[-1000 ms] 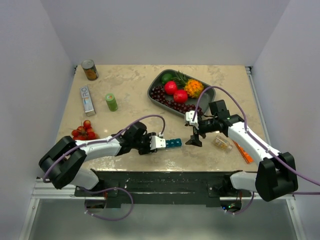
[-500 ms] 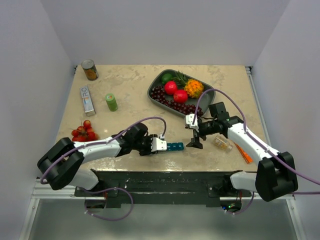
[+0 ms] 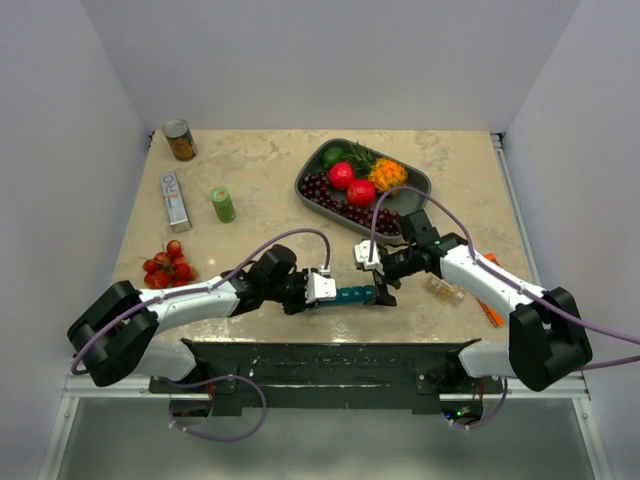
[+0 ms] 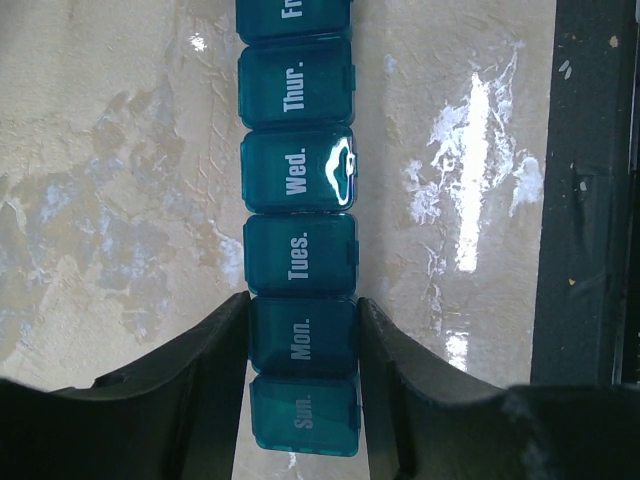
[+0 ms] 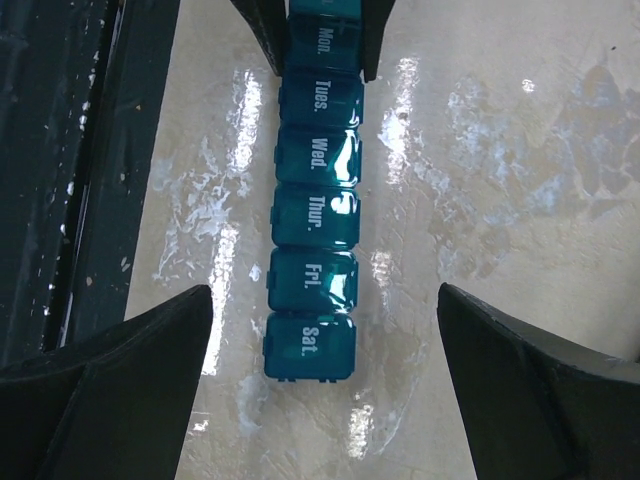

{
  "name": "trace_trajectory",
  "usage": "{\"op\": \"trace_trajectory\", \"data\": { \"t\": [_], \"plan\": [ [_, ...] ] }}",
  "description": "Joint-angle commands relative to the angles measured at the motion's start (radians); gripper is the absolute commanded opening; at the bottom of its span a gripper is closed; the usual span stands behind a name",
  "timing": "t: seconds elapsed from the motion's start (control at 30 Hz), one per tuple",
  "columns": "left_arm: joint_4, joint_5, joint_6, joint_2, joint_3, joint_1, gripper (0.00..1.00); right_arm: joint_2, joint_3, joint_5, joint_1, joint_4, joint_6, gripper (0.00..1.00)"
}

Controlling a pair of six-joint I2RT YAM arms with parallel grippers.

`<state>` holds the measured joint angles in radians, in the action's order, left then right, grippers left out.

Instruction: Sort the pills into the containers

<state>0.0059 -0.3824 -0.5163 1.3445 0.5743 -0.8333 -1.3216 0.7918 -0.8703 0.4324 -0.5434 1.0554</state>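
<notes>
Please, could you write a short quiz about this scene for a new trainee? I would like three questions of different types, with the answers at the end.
1. True or false: the left hand is shut on the pill organiser at its "Mon." compartment.
2. Which compartment lies nearest to the open right hand? A) Sun. B) Wed. C) Sat.
3. Which hand holds the clear pill bottle?

Key: 1 true; 2 C; 3 neither hand.
</notes>
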Motion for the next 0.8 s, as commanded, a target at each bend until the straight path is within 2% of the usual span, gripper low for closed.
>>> {"op": "trace_trajectory", "data": {
  "t": [0.0,0.23,0.33,0.37,0.43,0.47,0.57,0.6,0.67,0.77],
  "plan": [
    [0.054,-0.015,0.047,0.005,0.055,-0.01,0.0,-0.018,-0.002,0.042,0.038,0.031,0.005,0.95],
    [0.043,-0.003,0.07,-0.001,0.064,-0.01,0.0,-0.048,0.003,0.102,0.078,0.045,-0.015,0.86],
    [0.042,0.002,0.076,-0.002,0.064,-0.01,0.0,-0.071,0.018,0.109,0.091,0.033,-0.021,0.76],
    [0.042,0.005,0.078,-0.002,0.065,-0.01,0.0,-0.076,0.027,0.111,0.092,0.027,-0.021,0.69],
    [0.04,0.01,0.078,-0.002,0.064,-0.01,0.0,-0.082,0.035,0.109,0.103,0.011,-0.017,0.63],
    [0.04,0.014,0.078,-0.002,0.065,-0.01,0.0,-0.085,0.04,0.108,0.103,0.008,-0.017,0.55],
    [0.039,0.022,0.076,-0.004,0.065,-0.01,0.0,-0.088,0.046,0.119,0.109,0.0,-0.015,0.45],
    [0.039,0.023,0.078,-0.005,0.065,-0.01,0.0,-0.09,0.049,0.119,0.109,-0.004,-0.015,0.39],
    [0.039,0.031,0.076,-0.007,0.064,-0.01,0.0,-0.09,0.06,0.113,0.109,-0.01,-0.023,0.35],
    [0.043,0.054,0.068,-0.013,0.058,-0.01,0.0,-0.105,0.075,0.105,0.109,-0.015,-0.054,0.22]
  ]
}}
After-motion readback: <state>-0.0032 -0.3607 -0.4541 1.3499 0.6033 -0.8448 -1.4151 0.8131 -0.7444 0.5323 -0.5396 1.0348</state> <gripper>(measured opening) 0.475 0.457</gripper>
